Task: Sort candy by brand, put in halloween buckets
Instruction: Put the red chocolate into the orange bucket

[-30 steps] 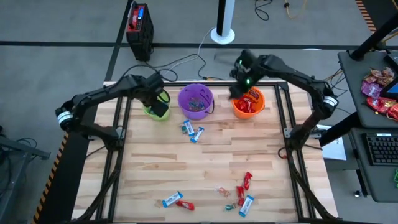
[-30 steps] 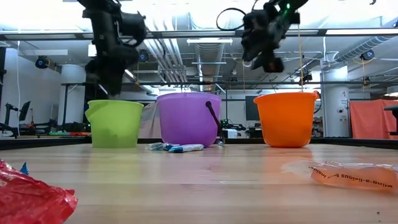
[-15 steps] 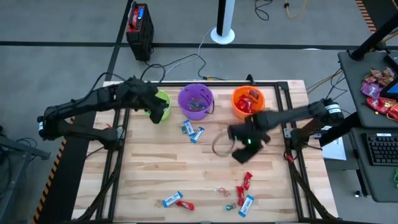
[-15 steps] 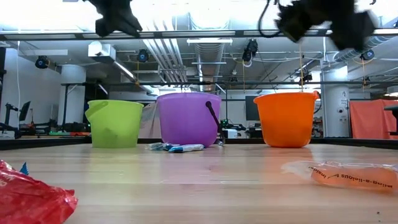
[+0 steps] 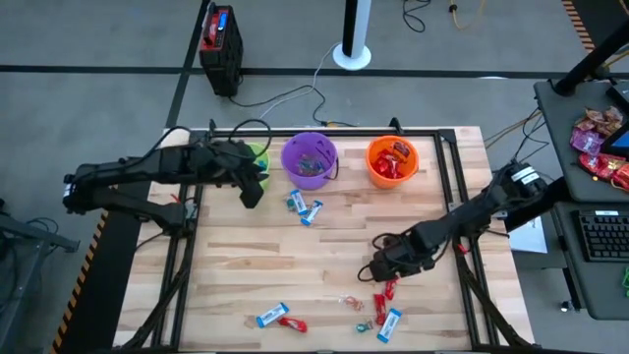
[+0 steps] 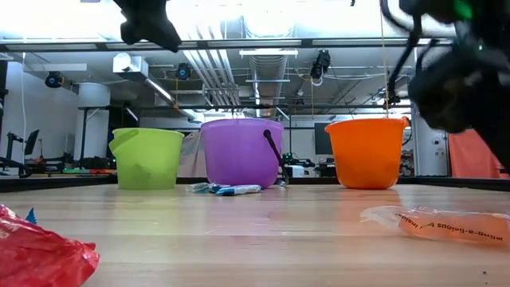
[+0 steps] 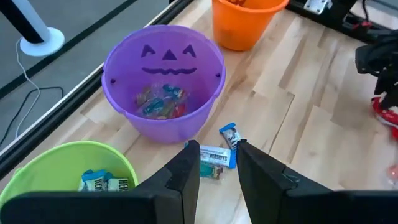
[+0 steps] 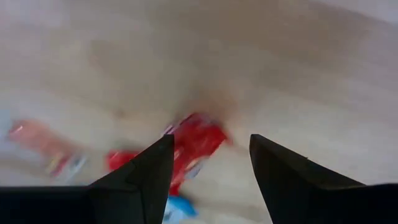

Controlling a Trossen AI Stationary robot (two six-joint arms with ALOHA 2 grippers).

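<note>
Three halloween buckets stand in a row at the table's far edge: lime green (image 5: 254,155), purple (image 5: 310,160) and orange (image 5: 393,162). My left gripper (image 5: 254,190) hovers open and empty just on the near side of the green bucket (image 7: 62,171), high above the table. Two blue-and-white candies (image 7: 217,154) lie on the wood beyond its fingers. My right gripper (image 5: 377,271) stands half open, low over the near right of the table. A red candy (image 8: 196,146) lies on the table below the gap between its fingers, untouched.
More candy lies near the front edge: a blue-and-white and a red one (image 5: 275,317), and a small cluster (image 5: 385,313) beside my right gripper. A clear wrapper (image 6: 446,223) and a red one (image 6: 40,255) lie close to the low camera. The table's black frame rails (image 5: 447,187) run along both sides.
My right gripper has swung from above the orange bucket toward the table's near edge and come down over the red candies, rolling as it went. My left gripper has risen and drawn back from over the green bucket toward the near side.
</note>
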